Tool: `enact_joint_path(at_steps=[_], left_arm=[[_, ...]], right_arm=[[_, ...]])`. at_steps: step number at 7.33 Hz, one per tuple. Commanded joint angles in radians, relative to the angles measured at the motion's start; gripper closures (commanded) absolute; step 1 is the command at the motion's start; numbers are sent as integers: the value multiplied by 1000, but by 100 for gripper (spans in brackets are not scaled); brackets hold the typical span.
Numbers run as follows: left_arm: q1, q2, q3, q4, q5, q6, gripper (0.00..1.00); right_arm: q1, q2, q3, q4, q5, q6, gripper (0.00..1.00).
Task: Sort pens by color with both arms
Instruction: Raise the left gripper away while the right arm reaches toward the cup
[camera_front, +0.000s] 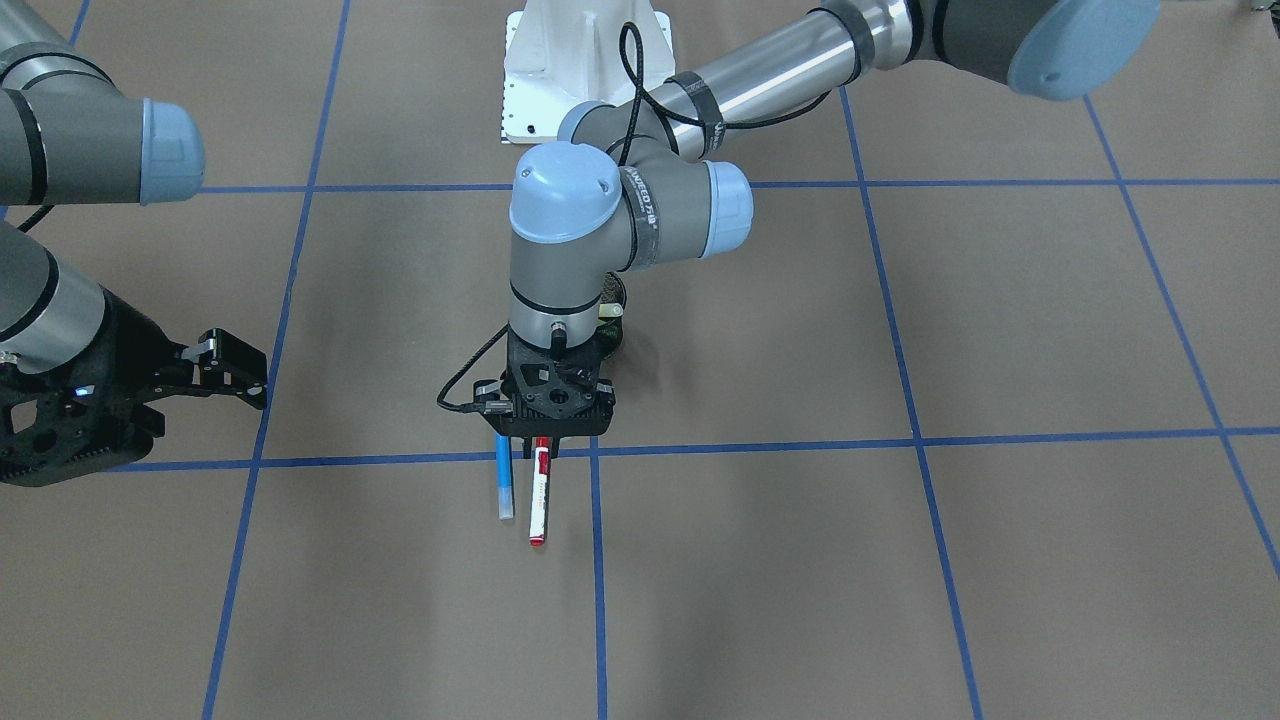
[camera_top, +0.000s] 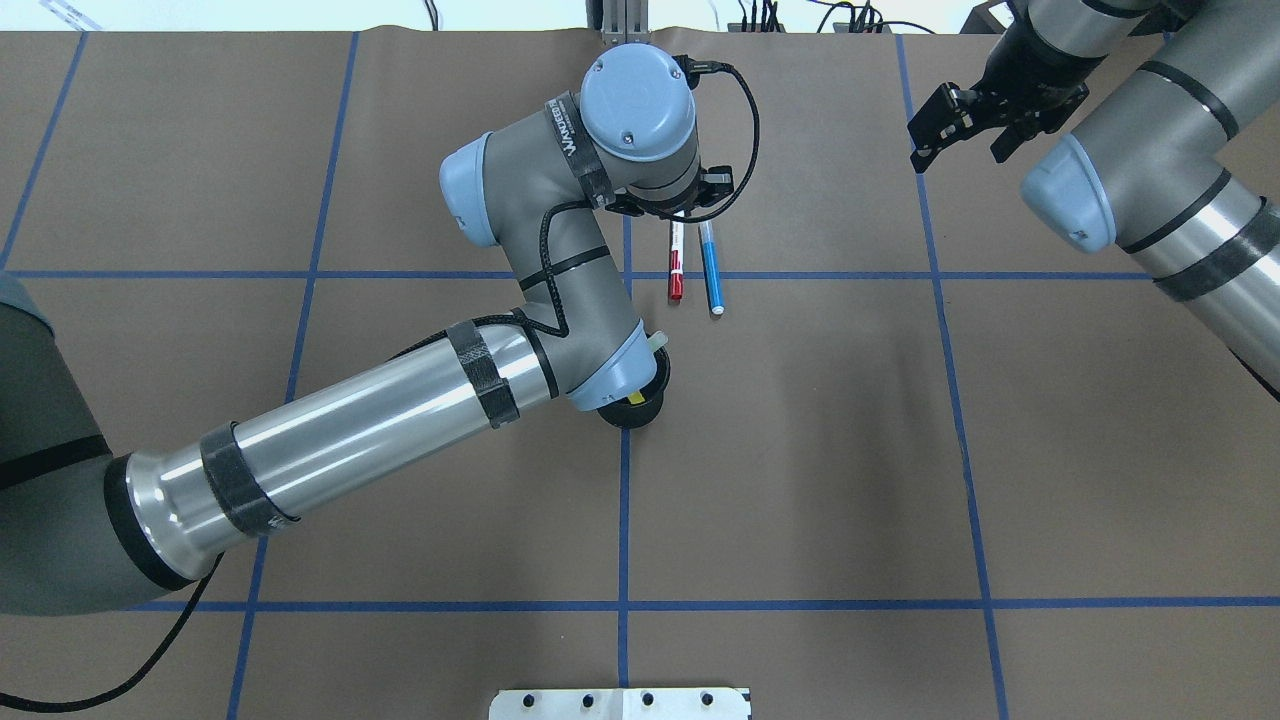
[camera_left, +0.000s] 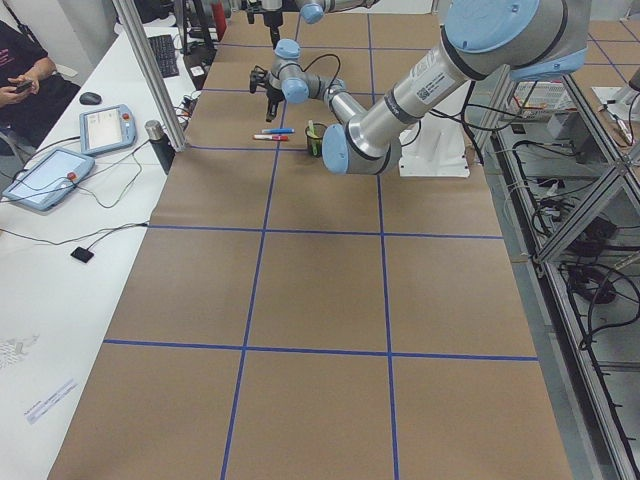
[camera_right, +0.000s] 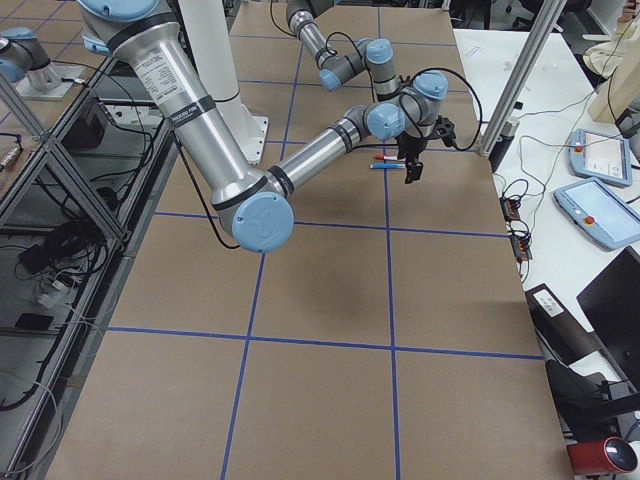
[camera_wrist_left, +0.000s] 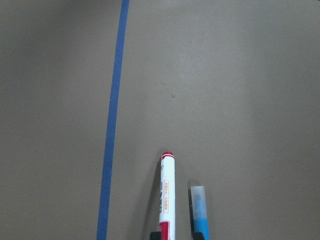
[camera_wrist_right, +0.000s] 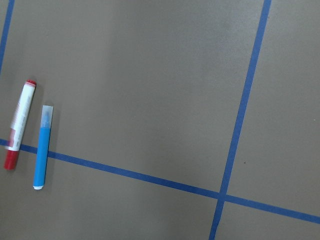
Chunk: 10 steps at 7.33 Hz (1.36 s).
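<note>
A white pen with a red cap (camera_top: 676, 262) and a blue pen (camera_top: 711, 272) lie side by side on the brown table, across a blue tape line; both also show in the right wrist view (camera_wrist_right: 20, 125). My left gripper (camera_front: 530, 442) points down at a slant above their far halves. In the left wrist view its fingertips (camera_wrist_left: 156, 235) stand apart on either side of the red pen (camera_wrist_left: 166, 195), which lies flat. My right gripper (camera_top: 955, 150) is open and empty, well off to the pens' side. A bit of yellow and a pale pen end show in the black mesh cup (camera_top: 635, 408).
The mesh cup stands under my left arm's wrist joint (camera_top: 610, 375), close behind the two pens. Blue tape lines (camera_top: 940, 275) divide the table into squares. The white base stand (camera_front: 585, 70) is at the robot's side. Operator tablets lie beyond the table's edge (camera_left: 45, 175).
</note>
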Motion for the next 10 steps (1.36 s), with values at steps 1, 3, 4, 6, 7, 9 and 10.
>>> enact_joint_path(at_steps=[1, 3, 4, 6, 7, 9, 10], left_arm=[[1, 0, -18, 10, -6, 37, 60], [-36, 8, -50, 46, -53, 45, 56], [-79, 12, -75, 95, -157, 74, 53], [-145, 43, -167, 242, -247, 171, 43], [-187, 111, -237, 261, -318, 229, 42], [-255, 227, -320, 263, -403, 313, 42], [-301, 261, -325, 261, -470, 332, 42]], right_arm=[[-2, 8, -1, 0, 0, 5, 2], [-20, 18, 6, 11, -5, 66, 2], [-34, 32, 6, 12, -6, 82, 2], [-80, 63, 5, 14, -35, 126, 3], [-98, 71, 3, 40, -55, 129, 3], [-132, 71, -9, 132, -55, 137, 3], [-143, 77, -11, 129, -49, 142, 3]])
